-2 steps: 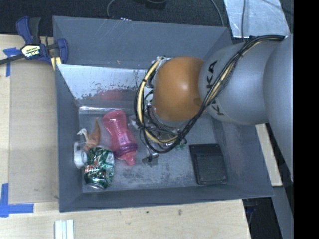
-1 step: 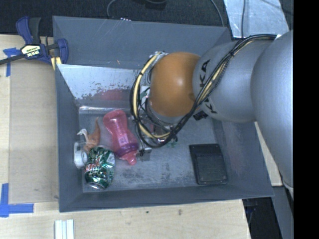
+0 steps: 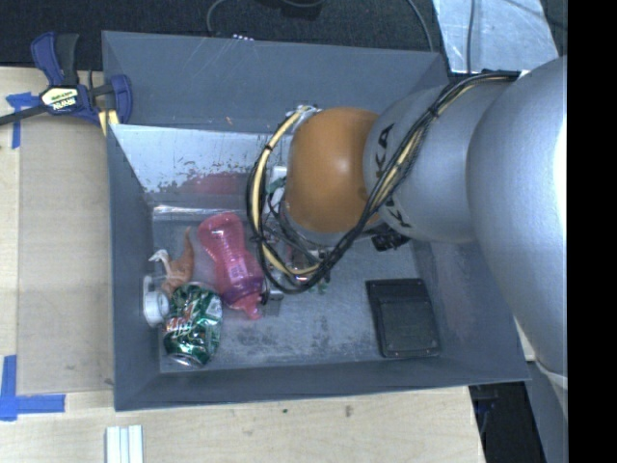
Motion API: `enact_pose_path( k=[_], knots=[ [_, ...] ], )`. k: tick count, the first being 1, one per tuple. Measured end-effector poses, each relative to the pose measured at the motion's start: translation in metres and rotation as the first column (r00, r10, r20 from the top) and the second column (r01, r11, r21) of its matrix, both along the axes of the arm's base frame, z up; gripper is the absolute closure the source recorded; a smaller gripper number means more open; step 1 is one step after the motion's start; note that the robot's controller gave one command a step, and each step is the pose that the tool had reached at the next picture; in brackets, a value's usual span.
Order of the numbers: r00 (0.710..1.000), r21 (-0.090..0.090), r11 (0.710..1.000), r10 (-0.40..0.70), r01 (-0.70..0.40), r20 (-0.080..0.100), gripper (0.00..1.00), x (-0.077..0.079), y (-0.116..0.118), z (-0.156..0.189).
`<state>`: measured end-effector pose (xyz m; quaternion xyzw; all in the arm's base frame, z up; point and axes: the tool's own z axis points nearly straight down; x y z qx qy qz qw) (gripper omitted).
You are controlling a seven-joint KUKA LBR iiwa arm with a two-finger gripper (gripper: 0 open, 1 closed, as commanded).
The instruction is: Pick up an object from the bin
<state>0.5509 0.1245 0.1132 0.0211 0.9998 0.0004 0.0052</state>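
The gripper [image 3: 275, 292] is low in the middle of the bin, mostly hidden under the arm's orange cover. Its lower end sits right beside a pink plastic bottle [image 3: 229, 258] that lies on its side, left of centre. Whether it touches the bottle I cannot tell. A crushed green drink can [image 3: 195, 326] lies just below and left of the bottle, near the front left corner. A small brown and white item [image 3: 166, 276] rests against the left wall next to the can.
A flat black rectangular block [image 3: 403, 316] lies on the bin floor at the front right. A clear plastic sheet [image 3: 188, 218] lies behind the pink bottle. The arm and its cables cover the bin's middle and right.
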Motion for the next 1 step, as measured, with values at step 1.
enact_pose_path(
  k=[1],
  knots=[
    [0.987, -0.002, 0.987, 0.160, -0.160, 0.008, 0.00, -0.0038, 0.0265, -0.0199]
  ],
)
